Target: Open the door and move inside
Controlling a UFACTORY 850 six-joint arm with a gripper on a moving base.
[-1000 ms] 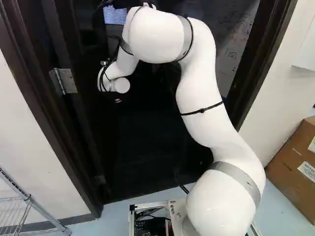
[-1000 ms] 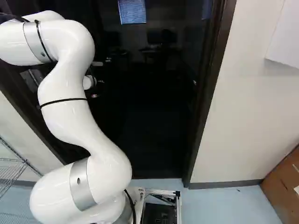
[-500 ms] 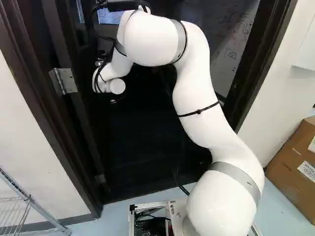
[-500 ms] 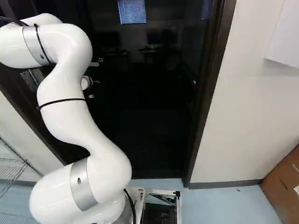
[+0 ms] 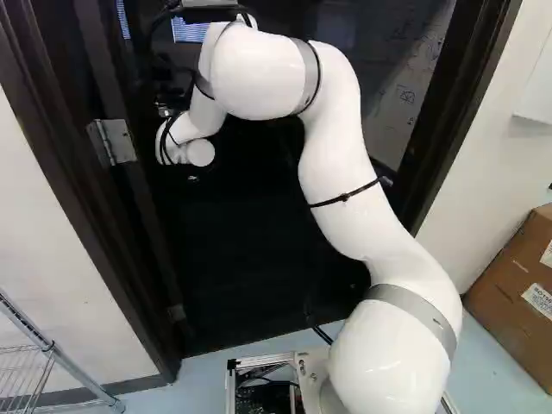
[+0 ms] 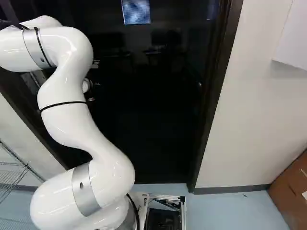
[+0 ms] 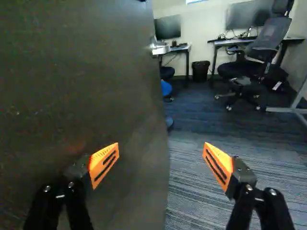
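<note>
Door ajar into the room; getting inside is left to do.
Your door (image 7: 86, 96) stands swung inward, handle (image 7: 159, 47) ahead of the gripper (image 7: 160, 164) and ungripped. Your jaws are spread wide with nothing between them: 1 finger is in front of the door's face, the other past its free edge, over the carpet (image 7: 192, 191); you can't tell whether the first touches. Your arm (image 5: 336, 164) reaches into the doorway, but your base (image 6: 183, 213) sits outside. Judging by that, unlatching is done; widening the gap and driving through remain.
</note>
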